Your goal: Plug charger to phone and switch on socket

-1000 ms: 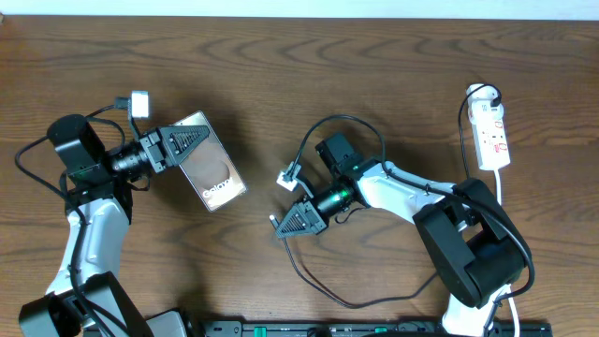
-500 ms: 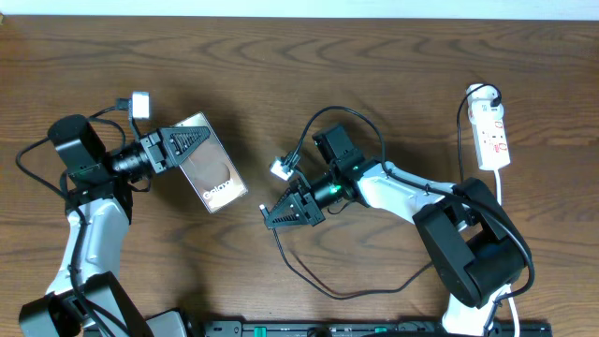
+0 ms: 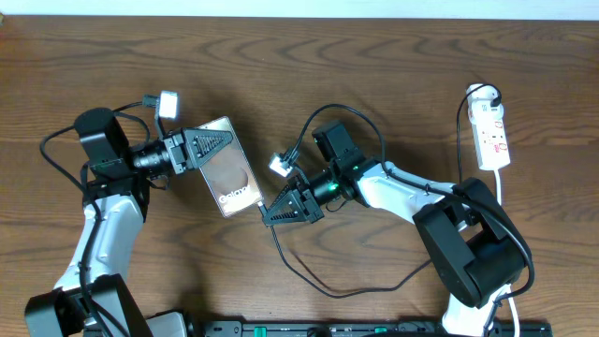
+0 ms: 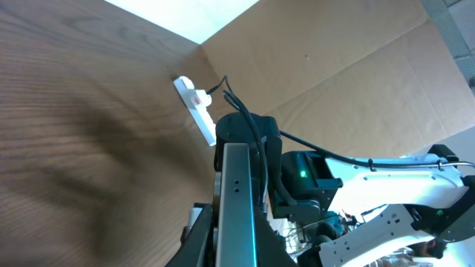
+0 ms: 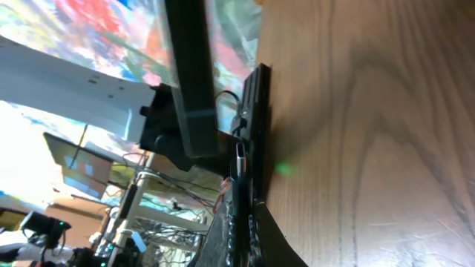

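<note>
Two grips | left hand [image 3: 220,146] clenched on phone [image 3: 234,183] | right hand [image 3: 272,213] clenched on charger [image 3: 328,293] beside phone

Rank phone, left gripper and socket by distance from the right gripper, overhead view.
From the right gripper, which holds the charger:
1. phone: just to its left, nearly at the fingertips.
2. left gripper: farther left and back, clamped on the phone's far end.
3. socket: far off on the right side.
</note>
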Motion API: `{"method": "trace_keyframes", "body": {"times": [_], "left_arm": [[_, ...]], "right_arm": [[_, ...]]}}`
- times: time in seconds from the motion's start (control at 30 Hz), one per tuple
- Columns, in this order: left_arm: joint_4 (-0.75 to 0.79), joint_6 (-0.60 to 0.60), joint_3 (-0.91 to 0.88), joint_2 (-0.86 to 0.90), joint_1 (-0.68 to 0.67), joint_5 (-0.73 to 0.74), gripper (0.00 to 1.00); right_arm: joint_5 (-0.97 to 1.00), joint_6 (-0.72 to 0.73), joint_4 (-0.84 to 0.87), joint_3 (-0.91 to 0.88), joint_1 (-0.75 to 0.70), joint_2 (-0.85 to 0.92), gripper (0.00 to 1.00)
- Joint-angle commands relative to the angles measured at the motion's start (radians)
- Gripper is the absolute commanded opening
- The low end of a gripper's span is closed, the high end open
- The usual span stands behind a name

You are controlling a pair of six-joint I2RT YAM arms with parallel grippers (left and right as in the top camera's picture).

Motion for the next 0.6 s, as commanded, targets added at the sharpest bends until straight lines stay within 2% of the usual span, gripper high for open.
{"method": "trace_keyframes", "body": {"times": [0.0, 0.17, 0.33, 0.57], "left_arm": [[0.003, 0.017, 0.003, -0.002, 0.0, 0.031, 0.08], [0.002, 0.016, 0.003, -0.002, 0.0, 0.026, 0.07], [0.002, -0.06, 0.003, -0.002, 0.0, -0.037, 0.07], [0.001, -0.094, 0.003, -0.002, 0.0, -0.037, 0.07]], "right_arm": [[-0.084, -0.04, 0.003, -0.002, 0.01, 0.002, 0.01], [-0.073, -0.061, 0.007, -0.002, 0.047, 0.002, 0.01], [-0.013, -0.06, 0.006, -0.002, 0.085, 0.002, 0.01], [0.011, -0.06, 0.037, -0.002, 0.094, 0.002, 0.01]]}}
